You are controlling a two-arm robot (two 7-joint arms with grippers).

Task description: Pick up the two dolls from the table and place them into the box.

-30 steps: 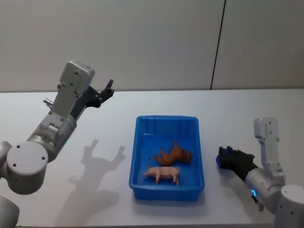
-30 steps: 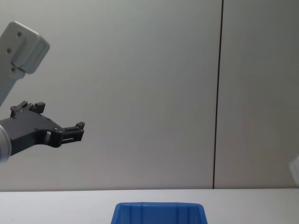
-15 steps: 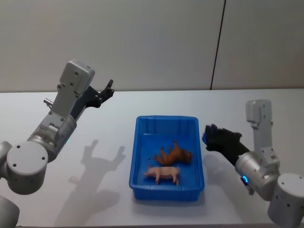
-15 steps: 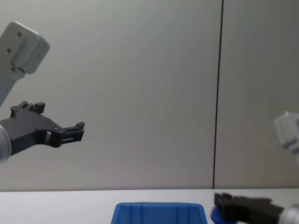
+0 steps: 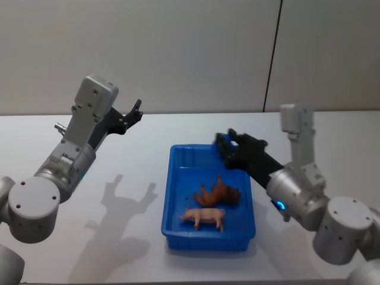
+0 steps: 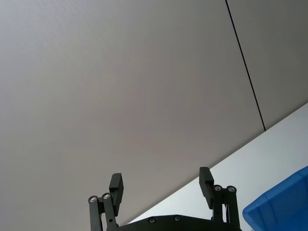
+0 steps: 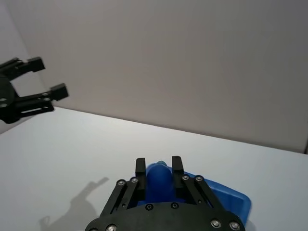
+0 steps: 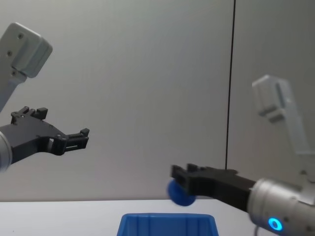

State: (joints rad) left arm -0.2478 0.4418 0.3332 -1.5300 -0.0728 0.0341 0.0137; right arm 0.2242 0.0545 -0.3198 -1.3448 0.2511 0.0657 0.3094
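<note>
Right gripper (image 8: 181, 184) – clamping blue doll (image 8: 178, 194) – hangs above box (image 8: 167, 223) rim.

Grey rounded arm joints, black claws, blue indicator light (image 8: 274, 224)

A plain, matt grey-beige wall (image 5: 178, 53) closes the scene behind the flat white worktop (image 5: 148, 136), meeting its far edge in a straight horizontal line. The wall is made of smooth panels; a thin dark vertical seam (image 5: 272, 56) divides it right of centre, running from the top of the head view down to the worktop, and leaning slightly there. In the chest view the same seam (image 8: 230, 83) stands nearly upright. The panel to the right of it looks a shade darker than the one to the left. Light is soft and even, coming from above, and throws blurred grey shadows (image 5: 122, 202) on the left part of the worktop.
</note>
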